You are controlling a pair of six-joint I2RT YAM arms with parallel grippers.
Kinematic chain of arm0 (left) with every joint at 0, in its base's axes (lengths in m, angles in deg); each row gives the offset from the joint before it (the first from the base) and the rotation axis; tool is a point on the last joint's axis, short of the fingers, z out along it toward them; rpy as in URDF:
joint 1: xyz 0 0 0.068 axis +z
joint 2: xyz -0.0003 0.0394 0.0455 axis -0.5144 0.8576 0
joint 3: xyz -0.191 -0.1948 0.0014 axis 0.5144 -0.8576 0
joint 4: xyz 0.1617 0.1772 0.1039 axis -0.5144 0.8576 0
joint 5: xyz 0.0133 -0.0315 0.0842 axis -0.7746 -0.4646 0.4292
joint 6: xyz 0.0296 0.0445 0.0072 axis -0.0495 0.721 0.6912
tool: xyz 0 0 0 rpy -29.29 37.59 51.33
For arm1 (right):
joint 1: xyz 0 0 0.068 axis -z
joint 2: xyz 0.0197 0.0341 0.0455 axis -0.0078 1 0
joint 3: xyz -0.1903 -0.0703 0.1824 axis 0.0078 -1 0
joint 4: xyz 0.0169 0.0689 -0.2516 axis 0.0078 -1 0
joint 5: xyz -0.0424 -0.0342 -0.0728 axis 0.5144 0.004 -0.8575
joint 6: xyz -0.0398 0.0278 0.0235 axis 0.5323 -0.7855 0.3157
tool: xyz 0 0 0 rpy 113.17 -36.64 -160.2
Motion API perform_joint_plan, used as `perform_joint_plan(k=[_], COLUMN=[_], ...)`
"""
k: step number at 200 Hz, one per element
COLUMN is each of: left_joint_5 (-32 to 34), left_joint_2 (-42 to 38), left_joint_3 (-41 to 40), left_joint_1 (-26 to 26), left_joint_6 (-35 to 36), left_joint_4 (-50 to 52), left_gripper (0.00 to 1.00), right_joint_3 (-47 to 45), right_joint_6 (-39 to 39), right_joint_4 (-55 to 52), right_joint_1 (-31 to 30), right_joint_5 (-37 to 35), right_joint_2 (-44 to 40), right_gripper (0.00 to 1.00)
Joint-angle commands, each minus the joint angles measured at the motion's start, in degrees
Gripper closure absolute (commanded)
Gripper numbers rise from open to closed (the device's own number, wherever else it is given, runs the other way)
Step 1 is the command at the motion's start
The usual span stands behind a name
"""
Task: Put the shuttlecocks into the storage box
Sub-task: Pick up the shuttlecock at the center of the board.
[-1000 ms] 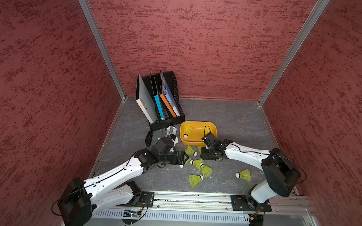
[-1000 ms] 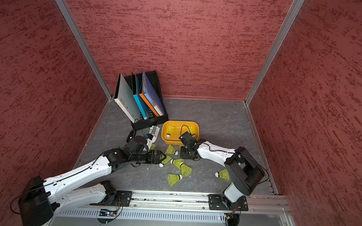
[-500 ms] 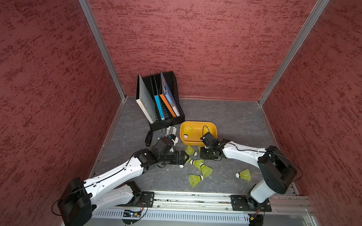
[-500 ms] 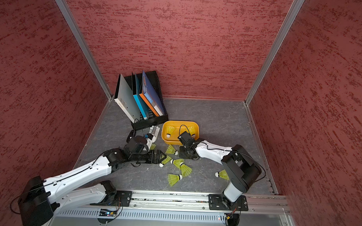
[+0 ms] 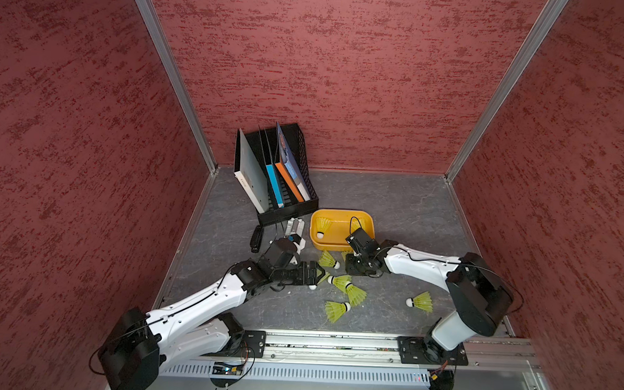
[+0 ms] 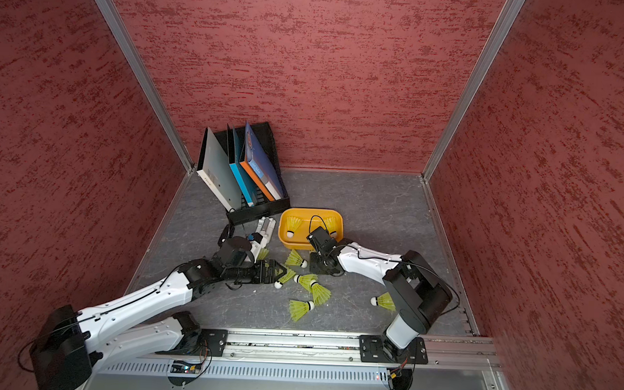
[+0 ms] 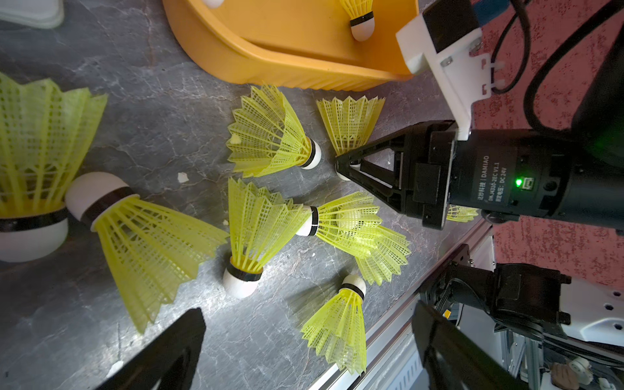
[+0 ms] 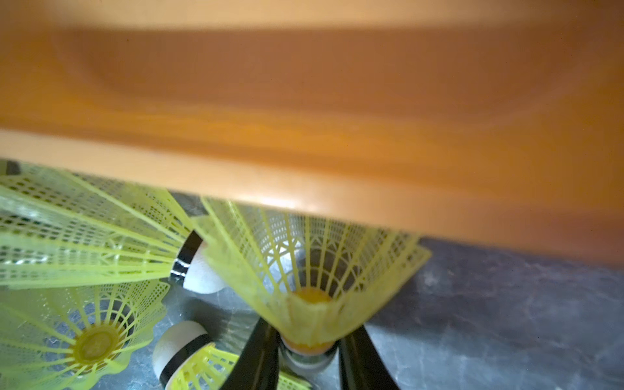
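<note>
The orange-yellow storage box holds two neon shuttlecocks. Several more lie loose on the grey floor in front of it, and one lies apart at the right. My right gripper points down just in front of the box wall. It is shut on the white tip of an upright shuttlecock. My left gripper hovers low beside the loose cluster. It is open and holds nothing.
A black mesh file rack with books stands behind the box at the left. A grey-white device and a small black object lie between the rack and my left arm. The metal rail borders the front; red walls enclose the floor.
My right gripper's fingers have closed in on the shuttlecock's tip, and that gripper has hardly shifted. The left arm has stayed where it was.
</note>
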Motion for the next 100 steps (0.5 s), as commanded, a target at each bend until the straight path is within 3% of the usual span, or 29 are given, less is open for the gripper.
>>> perform_joint_plan(k=[1,100], left_joint_5=[-2.19,-5.38], left_joint_2=[-0.69,0.51], left_joint_3=[-0.75,-1.86], left_joint_1=[0.62,1.85], left_joint_6=[-0.67,-0.76], left_joint_4=[-3.32,-5.71], left_gripper=[0.0,0.0], right_joint_3=[-0.63,-3.08], right_joint_6=[0.25,-0.01], right_joint_4=[-1.56,-6.73], right_joint_1=[-0.45,-0.48], right_joint_5=[-1.62,1.4], right_joint_2=[-2.95,-11.12], right_gripper=[0.8,0.81])
